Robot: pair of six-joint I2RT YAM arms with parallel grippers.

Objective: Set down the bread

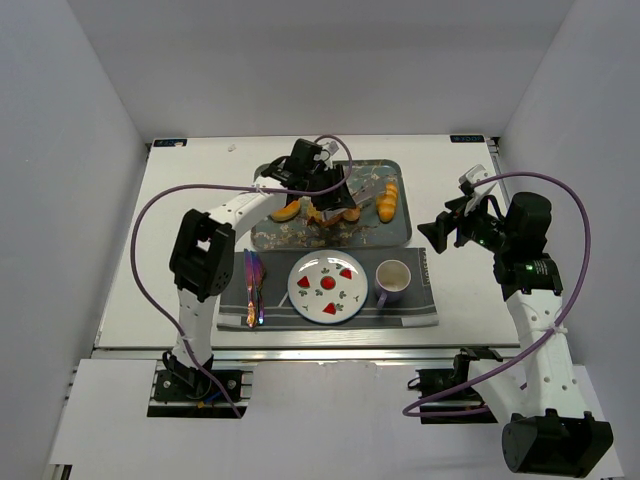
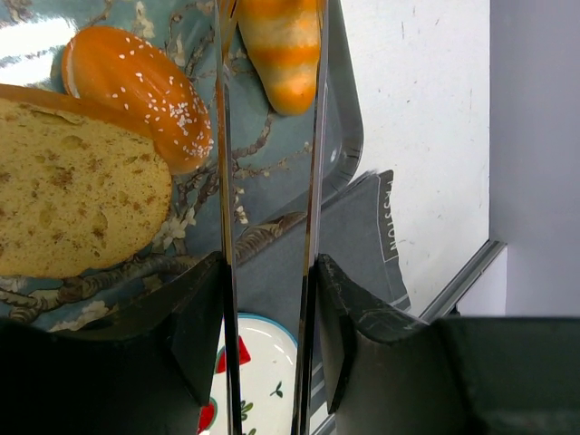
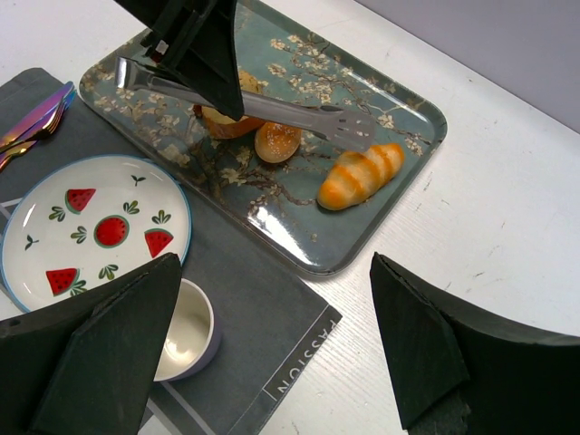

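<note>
Four breads lie on the floral tray point(image 1: 400, 232), among them a brown slice point(image 2: 72, 190), a sesame bun point(image 2: 136, 91) and a striped roll point(image 2: 285, 50). These three also show in the right wrist view: slice point(image 3: 222, 125), bun point(image 3: 277, 140), roll point(image 3: 360, 177). My left gripper point(image 2: 269, 263) holds metal tongs point(image 2: 224, 136) and hovers over the tray point(image 1: 335, 195). The tong arms stand apart and their tips point(image 3: 352, 131) hold nothing, just above the tray between bun and roll. My right gripper point(image 3: 276, 263) is open and empty, above the table right of the tray point(image 1: 445, 232).
A grey placemat point(image 1: 425, 300) lies in front of the tray. On it stand a watermelon-patterned plate point(image 1: 327, 287), a white cup point(image 1: 392, 280) and iridescent cutlery point(image 1: 253, 285). The left arm's purple cable point(image 1: 150, 215) loops over the left of the table.
</note>
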